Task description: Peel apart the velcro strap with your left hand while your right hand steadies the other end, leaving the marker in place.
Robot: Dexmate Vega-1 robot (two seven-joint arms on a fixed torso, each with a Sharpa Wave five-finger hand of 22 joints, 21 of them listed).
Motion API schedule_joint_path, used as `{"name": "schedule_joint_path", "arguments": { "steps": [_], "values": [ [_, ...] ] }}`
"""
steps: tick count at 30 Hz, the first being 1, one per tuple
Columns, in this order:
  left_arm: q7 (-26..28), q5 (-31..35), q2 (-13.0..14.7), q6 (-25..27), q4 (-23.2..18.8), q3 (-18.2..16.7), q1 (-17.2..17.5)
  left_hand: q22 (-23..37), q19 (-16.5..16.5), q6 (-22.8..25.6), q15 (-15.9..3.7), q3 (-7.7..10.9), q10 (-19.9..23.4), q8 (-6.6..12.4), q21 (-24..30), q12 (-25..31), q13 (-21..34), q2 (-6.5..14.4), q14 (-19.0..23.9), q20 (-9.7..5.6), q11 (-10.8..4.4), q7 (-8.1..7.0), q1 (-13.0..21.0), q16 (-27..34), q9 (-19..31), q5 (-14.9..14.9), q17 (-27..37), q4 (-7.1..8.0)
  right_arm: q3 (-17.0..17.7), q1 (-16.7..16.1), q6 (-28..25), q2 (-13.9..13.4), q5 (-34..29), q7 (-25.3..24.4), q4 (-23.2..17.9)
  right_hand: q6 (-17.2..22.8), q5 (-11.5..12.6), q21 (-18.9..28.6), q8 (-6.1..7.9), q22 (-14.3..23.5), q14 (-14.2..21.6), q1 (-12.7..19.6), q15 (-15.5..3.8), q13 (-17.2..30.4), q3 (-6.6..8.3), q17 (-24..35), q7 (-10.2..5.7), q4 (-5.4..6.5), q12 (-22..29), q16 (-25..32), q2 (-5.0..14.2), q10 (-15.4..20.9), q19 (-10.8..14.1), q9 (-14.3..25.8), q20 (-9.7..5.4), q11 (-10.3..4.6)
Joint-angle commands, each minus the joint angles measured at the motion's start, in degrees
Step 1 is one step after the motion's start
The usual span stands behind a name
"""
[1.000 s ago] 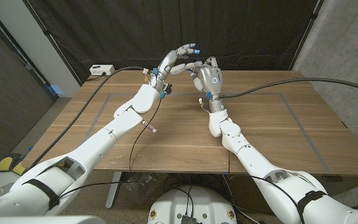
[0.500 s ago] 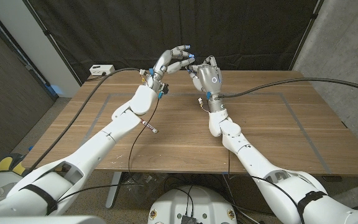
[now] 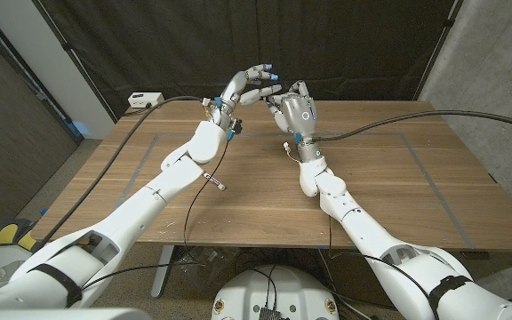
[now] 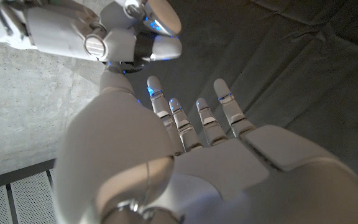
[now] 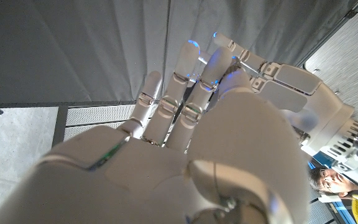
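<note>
Both hands are raised above the far middle of the wooden table (image 3: 389, 187), fingertips meeting in front of the black curtain. My left hand (image 3: 247, 87) has its fingers spread and reaching toward my right hand (image 3: 296, 108), whose fingers curl toward it. Seen from the left wrist, my left hand (image 4: 191, 155) touches my right hand (image 4: 104, 31) at a small dark piece (image 4: 135, 55); I cannot tell whether that is the velcro strap. From the right wrist, my right hand (image 5: 185, 149) meets my left hand (image 5: 291, 93). The marker (image 3: 213, 181) lies on the table under my left forearm.
A small white box (image 3: 145, 100) sits at the table's far left corner. Thick cables (image 3: 389, 123) run over the table to both wrists, and a thin wire hangs from the left wrist. Pale tape lines mark the tabletop. A person (image 5: 329, 180) is at the picture's edge.
My left hand's fingers have drawn back slightly from my right hand and closed in a little. The right hand and the marker have stayed put.
</note>
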Motion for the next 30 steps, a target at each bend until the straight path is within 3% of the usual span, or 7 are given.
{"name": "schedule_joint_path", "arguments": {
  "steps": [1,3,12,18,22,24,30],
  "values": [
    [1.37,0.25,-0.81,0.65,-0.27,0.41,0.1,0.18,0.47,5.37,-5.33,0.31,2.75,1.32,0.59,0.74,-0.29,1.55,1.5,-0.23,-0.21,0.01,1.0,0.62,-0.24,-0.17,-0.04,-0.28,0.27,-0.72,0.43,-0.53,-0.11,0.0,-1.15,0.48,0.34,-0.13,0.2,0.09,-0.28,-0.28,-4.89,-0.5,-0.44,0.02,-0.36,0.03,0.01,0.25,0.53,0.35,0.34,0.31,-6.29,0.05],
    [2.1,0.35,-1.19,0.52,-0.14,0.38,0.24,0.21,0.68,7.66,-5.48,0.74,3.67,1.67,0.82,0.83,-0.5,2.69,2.21,0.13,-0.09,-0.13,1.5,0.89,-0.4,-0.43,-0.01,-0.26,0.17,-0.83,0.21,-0.67,-0.07,0.0,-1.35,0.52,0.35,-0.14,0.24,0.09,-0.14,-0.38,-4.9,-0.43,-0.53,0.05,-0.2,0.09,0.11,0.34,0.5,0.39,0.41,0.31,-6.17,0.04],
    [2.94,-0.07,-1.84,0.6,-0.01,0.36,0.44,0.21,1.08,6.71,-5.79,0.88,4.12,0.41,1.18,0.67,-0.72,3.41,2.87,0.06,-0.19,-0.3,1.87,1.02,-0.58,-1.11,-0.03,-0.26,0.59,-1.45,0.68,-0.88,0.04,0.0,-2.17,0.58,0.46,-0.24,0.3,0.11,-0.07,-0.4,-4.9,-0.66,-0.7,-0.06,-0.42,0.09,0.11,0.33,0.47,0.46,0.46,0.32,-6.22,0.02],
    [3.26,-0.47,-2.23,-0.24,0.37,0.3,0.46,0.28,0.99,8.23,-6.01,1.38,4.89,0.46,1.43,0.84,-0.81,5.35,3.51,0.15,0.06,-1.01,1.44,1.24,-0.57,-1.74,0.12,0.5,0.7,-1.46,0.4,-0.9,-0.08,0.0,-1.94,0.62,0.53,-0.3,0.33,0.14,0.05,-0.43,-4.89,-0.59,-0.79,-0.12,-0.46,0.15,0.22,0.36,0.59,0.4,0.42,0.32,-6.3,-0.12],
    [3.49,-0.65,-2.46,-0.45,0.4,0.26,0.55,0.29,0.86,7.48,-5.73,1.58,4.75,-0.23,1.6,0.73,-0.79,6.11,3.76,0.42,0.48,-2.29,1.25,1.25,-0.55,-2.38,0.18,0.82,0.53,-1.26,0.24,-0.95,0.25,0.0,-1.41,0.78,0.55,-0.27,0.39,0.16,0.11,-0.35,-4.9,-0.46,-0.86,-0.12,-0.13,0.08,0.34,0.39,0.51,0.38,0.52,0.31,-6.2,-0.15],
    [3.6,-0.7,-2.65,-0.58,0.48,0.29,0.55,0.32,0.85,7.81,-5.73,1.95,4.88,-0.27,1.74,0.73,-0.78,6.86,3.86,0.6,0.04,-3.04,1.37,1.26,-0.52,-2.73,0.24,0.97,0.41,-1.23,0.17,-1.05,0.37,0.0,-1.4,1.43,0.66,-0.24,0.6,0.17,0.28,0.02,-4.91,-0.33,-0.85,0.04,0.87,-0.2,0.55,0.54,0.31,0.58,0.51,0.26,-6.08,0.32],
    [5.93,-0.07,-3.81,-0.6,0.79,0.14,0.97,0.27,1.53,11.5,-6.5,3.07,7.17,0.68,2.39,1.35,-0.83,7.43,5.19,1.1,-0.1,-3.12,2.63,1.64,-0.52,-4.08,0.3,0.56,0.47,-1.51,0.4,-1.06,0.64,0.0,-1.71,1.92,0.91,-0.41,0.65,0.09,-0.02,0.43,-4.92,0.04,-0.85,0.09,1.53,-0.46,0.85,0.41,0.1,0.62,0.61,0.16,-6.01,0.37]
  ]
}}
